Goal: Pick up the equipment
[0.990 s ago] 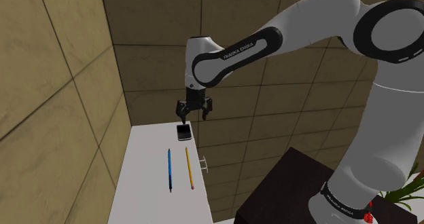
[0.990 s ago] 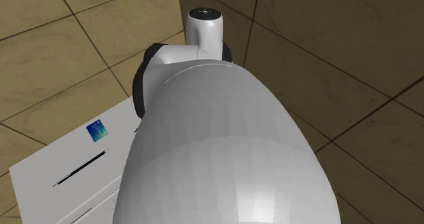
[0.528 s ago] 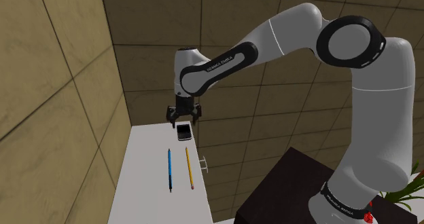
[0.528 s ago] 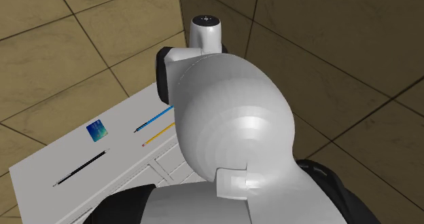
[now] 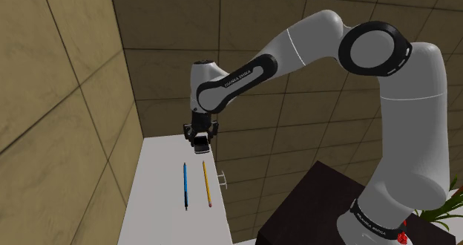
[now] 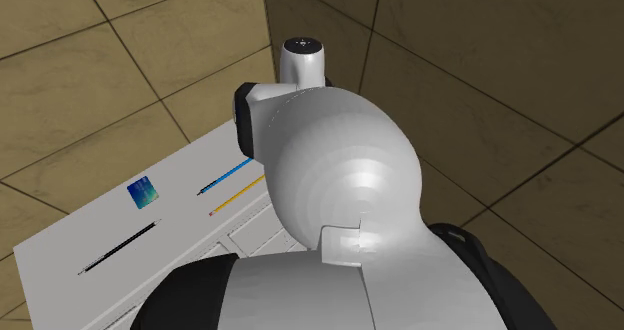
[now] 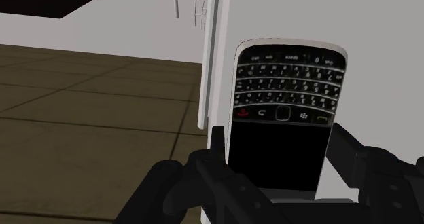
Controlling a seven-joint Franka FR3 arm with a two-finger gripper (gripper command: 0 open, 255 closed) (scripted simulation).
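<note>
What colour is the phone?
The phone is black with a silvery rim; the wrist view shows it best.

"FRANKA EMIKA" runs along the forearm and the base ring; key markings on the phone are illegible.

On the table, the phone lies beyond a side-by-side pen and pencil.
</note>
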